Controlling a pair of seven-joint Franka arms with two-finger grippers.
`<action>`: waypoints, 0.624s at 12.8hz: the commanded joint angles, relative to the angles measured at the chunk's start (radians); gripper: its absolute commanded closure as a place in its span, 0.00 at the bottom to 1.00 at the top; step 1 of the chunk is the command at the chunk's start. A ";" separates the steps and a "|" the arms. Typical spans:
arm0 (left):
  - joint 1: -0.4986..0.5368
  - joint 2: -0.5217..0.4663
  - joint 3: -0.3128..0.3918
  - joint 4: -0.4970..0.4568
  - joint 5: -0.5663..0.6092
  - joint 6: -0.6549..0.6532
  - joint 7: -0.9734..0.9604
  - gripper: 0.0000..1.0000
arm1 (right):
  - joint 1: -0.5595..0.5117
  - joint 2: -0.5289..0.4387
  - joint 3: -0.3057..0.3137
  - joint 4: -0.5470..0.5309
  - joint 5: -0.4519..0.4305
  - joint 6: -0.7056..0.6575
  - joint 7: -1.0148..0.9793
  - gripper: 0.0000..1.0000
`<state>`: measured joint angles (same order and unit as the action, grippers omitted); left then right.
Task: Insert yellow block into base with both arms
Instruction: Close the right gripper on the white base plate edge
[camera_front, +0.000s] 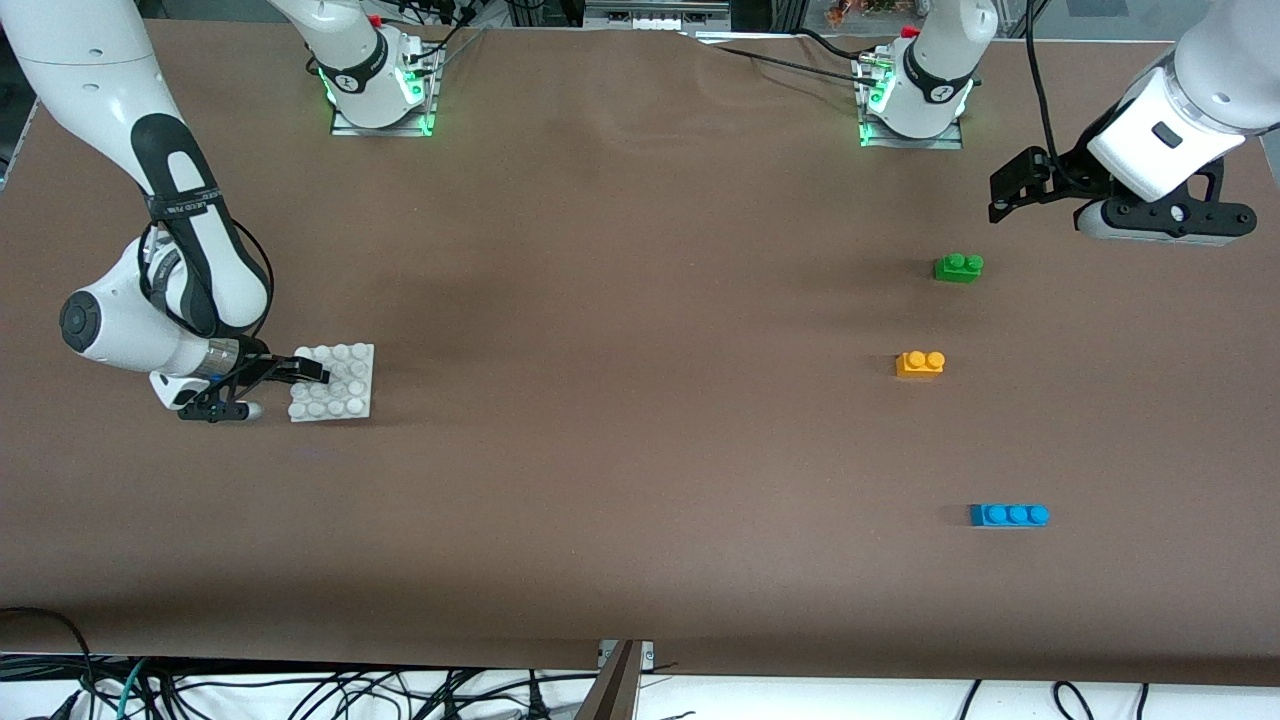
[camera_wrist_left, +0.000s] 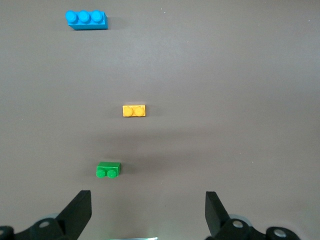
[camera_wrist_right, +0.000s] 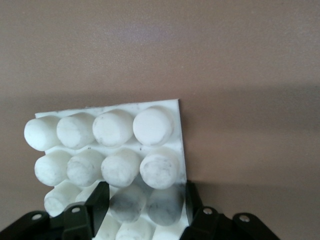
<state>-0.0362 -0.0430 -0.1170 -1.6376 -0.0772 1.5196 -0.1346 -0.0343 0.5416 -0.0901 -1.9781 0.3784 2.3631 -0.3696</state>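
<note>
Already the right tool (camera_wrist_right: 142, 212) is clamped on the base (camera_front: 333, 382) by its edge studs, risking tilt; the left tool (camera_wrist_left: 148, 212) hangs spread above the green brick (camera_front: 958, 267), risking grabbing it instead of the yellow block (camera_front: 920, 363).

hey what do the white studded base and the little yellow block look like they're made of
The base looks like moulded white plastic, matte, with grey scuffs on its round studs. The yellow block also looks like plastic: even yellow-orange colour, crisp edges, two smooth studs. Neither material can be confirmed by sight alone.

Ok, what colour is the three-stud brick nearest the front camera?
Blue: the three-stud brick shows best in the left wrist view.
</note>
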 joint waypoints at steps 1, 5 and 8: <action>0.001 0.014 0.000 0.033 0.025 -0.022 -0.005 0.00 | 0.033 0.049 0.007 0.035 0.016 0.007 0.037 0.35; 0.001 0.014 -0.001 0.033 0.025 -0.022 -0.003 0.00 | 0.086 0.061 0.007 0.051 0.019 0.007 0.080 0.35; 0.004 0.014 0.000 0.033 0.025 -0.024 -0.003 0.00 | 0.117 0.077 0.006 0.068 0.019 0.007 0.112 0.34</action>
<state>-0.0348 -0.0429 -0.1150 -1.6376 -0.0772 1.5196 -0.1347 0.0550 0.5601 -0.0884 -1.9457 0.3792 2.3637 -0.2865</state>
